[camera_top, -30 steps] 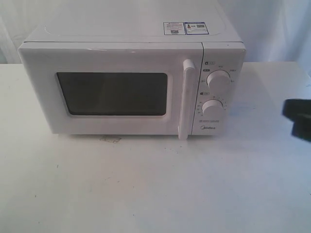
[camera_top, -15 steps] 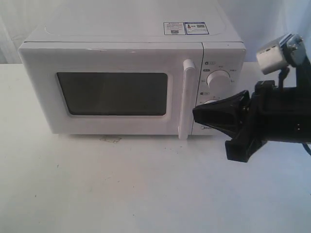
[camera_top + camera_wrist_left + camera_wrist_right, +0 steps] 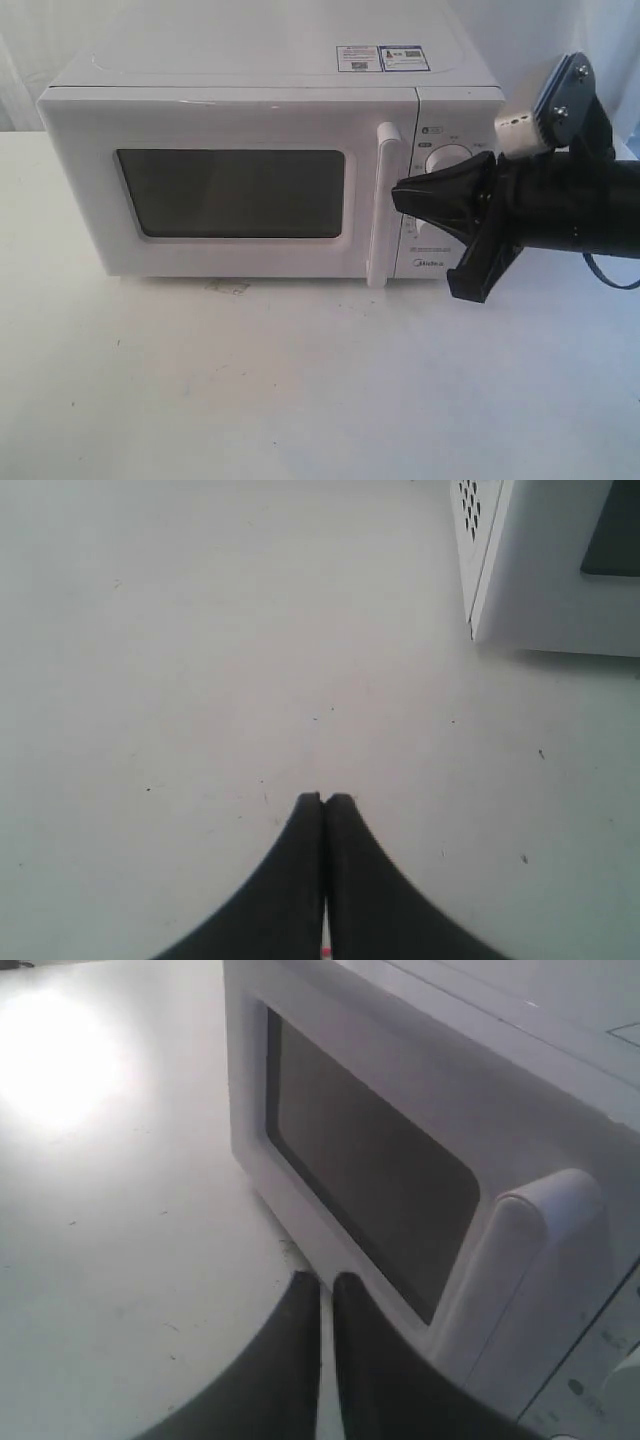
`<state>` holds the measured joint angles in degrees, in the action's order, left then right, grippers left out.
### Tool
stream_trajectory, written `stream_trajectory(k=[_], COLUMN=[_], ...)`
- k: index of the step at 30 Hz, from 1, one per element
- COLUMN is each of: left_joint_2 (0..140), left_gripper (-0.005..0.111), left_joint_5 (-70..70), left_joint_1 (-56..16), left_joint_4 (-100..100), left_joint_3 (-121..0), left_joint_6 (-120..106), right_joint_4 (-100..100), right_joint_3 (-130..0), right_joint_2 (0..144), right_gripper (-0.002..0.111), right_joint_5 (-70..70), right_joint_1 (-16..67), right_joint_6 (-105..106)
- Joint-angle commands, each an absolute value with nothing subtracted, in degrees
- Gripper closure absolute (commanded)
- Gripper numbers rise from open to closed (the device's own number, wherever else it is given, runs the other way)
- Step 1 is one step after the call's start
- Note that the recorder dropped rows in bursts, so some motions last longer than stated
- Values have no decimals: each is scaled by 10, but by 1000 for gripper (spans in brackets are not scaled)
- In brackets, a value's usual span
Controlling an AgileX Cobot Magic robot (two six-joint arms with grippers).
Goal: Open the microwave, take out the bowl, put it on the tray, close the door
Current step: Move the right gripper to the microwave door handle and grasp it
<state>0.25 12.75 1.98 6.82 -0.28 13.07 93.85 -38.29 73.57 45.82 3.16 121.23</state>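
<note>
The white microwave stands at the back of the table with its door shut. The dark window shows nothing inside, so the bowl is hidden. My right gripper reaches in from the right, shut and empty. Its tip hangs in front of the knob panel, just right of the tall bar handle and apart from it. In the right wrist view the gripper points at the door's lower edge beside the handle. My left gripper is shut over bare table, near a microwave corner.
The upper knob shows above the right arm; the lower knob is covered by it. A white table spreads in front of the microwave, with a small stain under the door. No tray is in view.
My right arm came in from the right edge and its tip has moved left and slightly up, closer to the door handle. The microwave has not moved.
</note>
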Motion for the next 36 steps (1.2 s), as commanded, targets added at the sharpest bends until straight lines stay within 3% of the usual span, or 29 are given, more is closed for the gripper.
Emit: stream_trajectory(k=[1,4,6,14,24,36], left_joint_2=[0,0,0,0,0,0], left_gripper=[107,107,107,107,107,107], left_joint_5=[129,129,129,129,129,129], left_joint_1=[22,22,22,22,22,22], left_joint_4=[66,66,66,66,66,66], left_joint_3=[0,0,0,0,0,0], left_joint_6=[131,131,131,131,131,131], right_joint_4=[946,946,946,946,893,904], right_joint_3=[-400,-407,-409,-419,-448,-460], right_joint_2=[761,773,776,779,832,836], right_gripper=[83,63,56,56,47,46], right_joint_5=[442,441,440,433,447,407], right_joint_1=[28,28,28,28,29,29], right_joint_6=[1228,1228,1228,1228,1228,1228])
